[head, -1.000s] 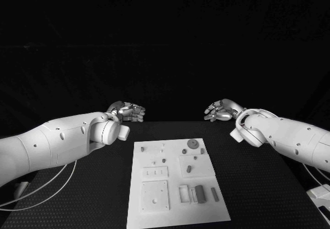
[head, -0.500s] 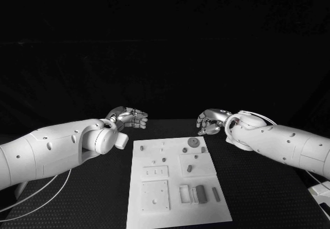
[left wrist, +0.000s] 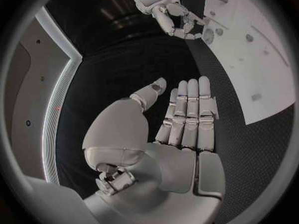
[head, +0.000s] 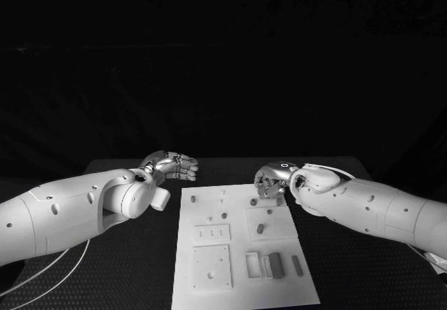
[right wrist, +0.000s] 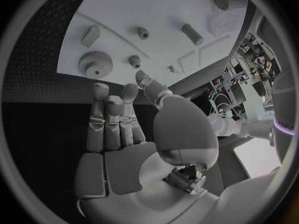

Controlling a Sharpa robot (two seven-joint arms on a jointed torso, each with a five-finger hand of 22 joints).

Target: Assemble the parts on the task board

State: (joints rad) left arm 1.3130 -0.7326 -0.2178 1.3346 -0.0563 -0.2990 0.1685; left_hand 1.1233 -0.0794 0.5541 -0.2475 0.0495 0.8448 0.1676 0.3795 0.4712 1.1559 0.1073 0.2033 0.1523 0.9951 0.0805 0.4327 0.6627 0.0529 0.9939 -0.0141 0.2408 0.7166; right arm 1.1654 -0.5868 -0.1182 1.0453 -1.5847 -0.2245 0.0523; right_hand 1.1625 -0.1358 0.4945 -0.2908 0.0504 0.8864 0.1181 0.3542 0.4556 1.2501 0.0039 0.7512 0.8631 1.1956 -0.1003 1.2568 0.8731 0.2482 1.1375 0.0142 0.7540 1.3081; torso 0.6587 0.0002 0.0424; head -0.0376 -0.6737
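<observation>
The white task board (head: 240, 274) lies in the middle of the black table with small grey parts on it. My right hand (head: 273, 181) hovers over the board's far right corner, holding nothing, and hides that corner in the head view. In the right wrist view its fingers (right wrist: 112, 119) are bent, short of a large gear (right wrist: 95, 63) and a small gear (right wrist: 134, 60). My left hand (head: 170, 166) floats over bare table just off the board's far left corner. Its fingers (left wrist: 190, 114) are straight and nothing is in them.
Small pegs (head: 223, 215) stand in the board's far half, and a short cylinder (head: 259, 228) sits mid-right. Bars lie flat in the near right part. A block (right wrist: 90, 35) and more cylinders (right wrist: 192, 34) lie beyond the gears. White cables (head: 37, 284) run along the table's left.
My right hand has come down and leftward, from beyond the board to over its far right corner, covering the gear. My left hand has moved slightly nearer to the board's far left corner.
</observation>
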